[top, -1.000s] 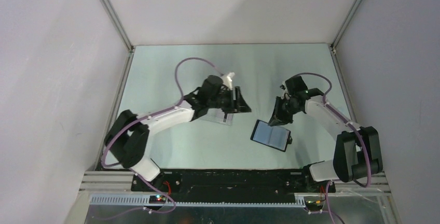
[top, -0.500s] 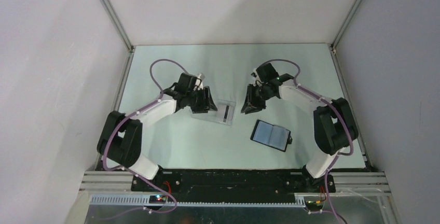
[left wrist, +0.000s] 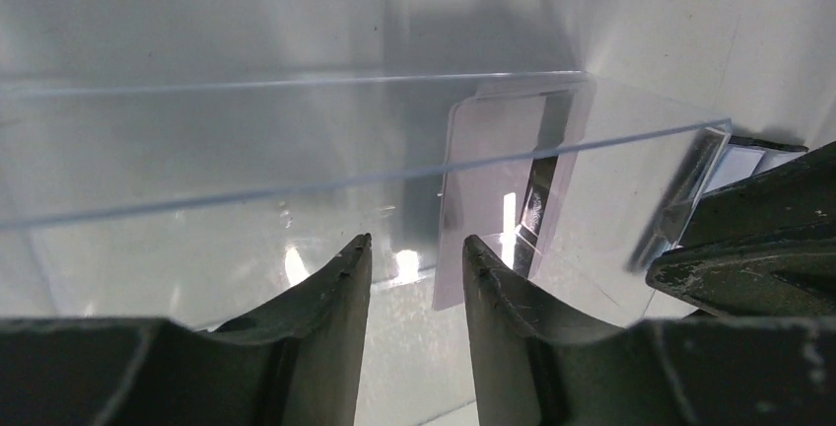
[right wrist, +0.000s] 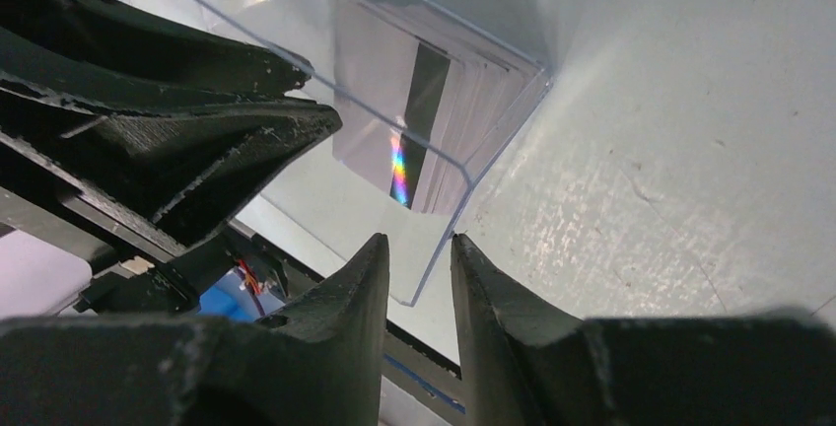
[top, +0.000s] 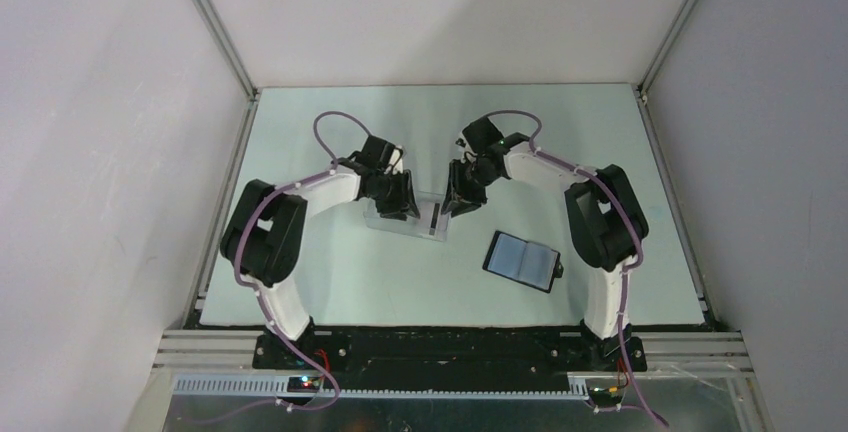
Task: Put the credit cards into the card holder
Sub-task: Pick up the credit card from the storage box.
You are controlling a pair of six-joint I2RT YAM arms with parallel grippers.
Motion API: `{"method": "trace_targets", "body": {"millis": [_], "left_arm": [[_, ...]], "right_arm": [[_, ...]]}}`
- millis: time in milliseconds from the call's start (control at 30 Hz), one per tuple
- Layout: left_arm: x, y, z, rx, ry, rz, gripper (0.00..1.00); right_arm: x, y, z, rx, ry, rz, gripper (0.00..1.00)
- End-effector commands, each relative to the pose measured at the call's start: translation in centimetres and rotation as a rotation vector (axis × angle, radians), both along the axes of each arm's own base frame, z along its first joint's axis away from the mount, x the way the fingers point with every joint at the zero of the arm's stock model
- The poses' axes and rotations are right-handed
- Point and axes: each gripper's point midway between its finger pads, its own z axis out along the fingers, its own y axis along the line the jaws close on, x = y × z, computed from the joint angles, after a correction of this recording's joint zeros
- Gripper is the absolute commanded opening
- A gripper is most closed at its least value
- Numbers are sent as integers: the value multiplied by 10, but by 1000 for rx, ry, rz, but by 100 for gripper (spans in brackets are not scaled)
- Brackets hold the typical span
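The credit cards (top: 437, 217) are a pale stack with a dark stripe, standing at the right end of a clear plastic box (top: 405, 220). They show through its walls in both wrist views (left wrist: 488, 179) (right wrist: 389, 110). My left gripper (top: 400, 202) (left wrist: 416, 242) is open at the box's long wall, and nothing is pinched between its fingers. My right gripper (top: 457, 202) (right wrist: 419, 241) is open too, and its fingers straddle the clear end wall (right wrist: 434, 258) by the cards. The card holder (top: 522, 260) lies open on the table to the right, apart from both grippers.
The pale green table (top: 330, 282) is enclosed by white walls (top: 120, 152) at the left, back and right. The two grippers face each other closely across the box. In the right wrist view the left gripper's black fingers (right wrist: 197, 110) fill the upper left.
Both arms have swung in to the clear box, the left from just past its right end and the right from near the card holder. The left jaws narrowed a little and the right jaws widened.
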Motion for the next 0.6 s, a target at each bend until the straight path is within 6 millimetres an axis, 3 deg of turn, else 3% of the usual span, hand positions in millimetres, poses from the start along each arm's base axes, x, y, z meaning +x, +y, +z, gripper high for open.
{"method": "trace_targets", "body": {"millis": [0, 167, 367, 567], "left_arm": [[10, -14, 6, -32, -13, -47, 43], [10, -26, 6, -47, -7, -73, 39], [10, -38, 11, -54, -17, -85, 21], [6, -52, 18, -73, -24, -109, 12]], "right_arm": [[10, 10, 5, -7, -11, 9, 32], [11, 11, 0, -22, -2, 13, 27], [9, 8, -4, -40, 4, 19, 18], [7, 6, -5, -43, 7, 24, 12]]}}
